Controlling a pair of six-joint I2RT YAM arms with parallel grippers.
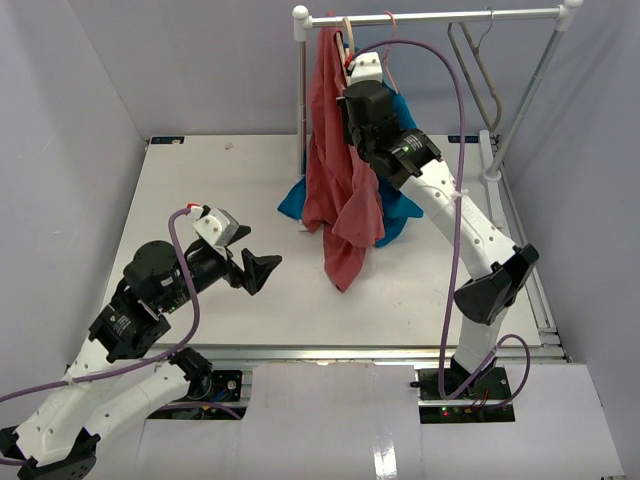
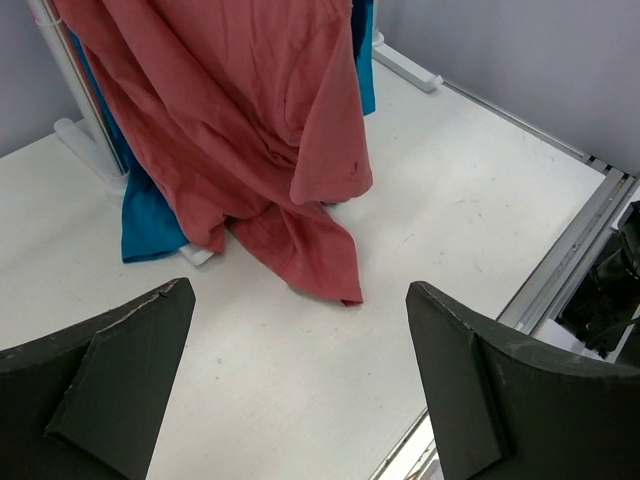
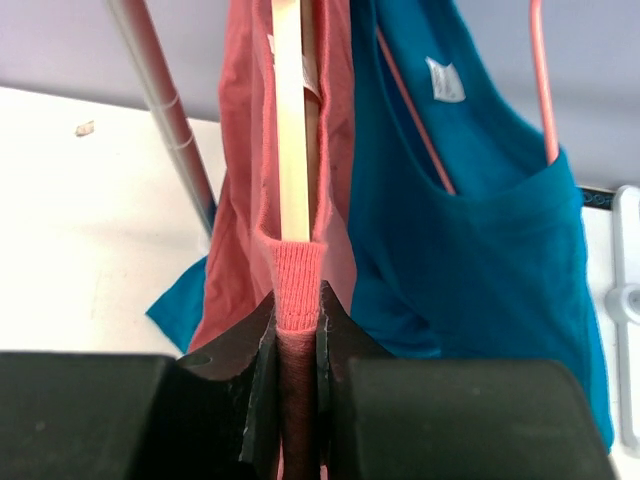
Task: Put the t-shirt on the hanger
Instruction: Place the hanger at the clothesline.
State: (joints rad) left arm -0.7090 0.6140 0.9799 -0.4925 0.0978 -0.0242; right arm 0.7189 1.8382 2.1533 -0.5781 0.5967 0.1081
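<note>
The right claw is up at the rail, its jaws drawn narrow and pinching the ribbed collar of the red t-shirt. The collar band pokes up just past the fingertips, and the cloth runs down between them.

Straight ahead of this claw, just beyond the pinched collar, the hanger shows as a pale wooden strip seen edge-on. Red cloth lies on both sides of it (whether the shirt sits over both arms I cannot tell from this angle). In the top view the hanger's hook shows just above the claw, at the rail close to the rack's left post.

Below the claw the t-shirt falls in long folds, and its lowest hem seems to reach the table.

To the right of the right claw, touching the red cloth, hangs a blue shirt on a thin pink hanger. Farther right along the rail, well apart from the claw, is a grey hanger.

The left claw sits high over the table with its jaws spread wide and nothing between them. The t-shirt's lower folds lie ahead of it, near but clear of both fingertips. The blue shirt's hem shows ahead and to its left, behind the red cloth.
</note>
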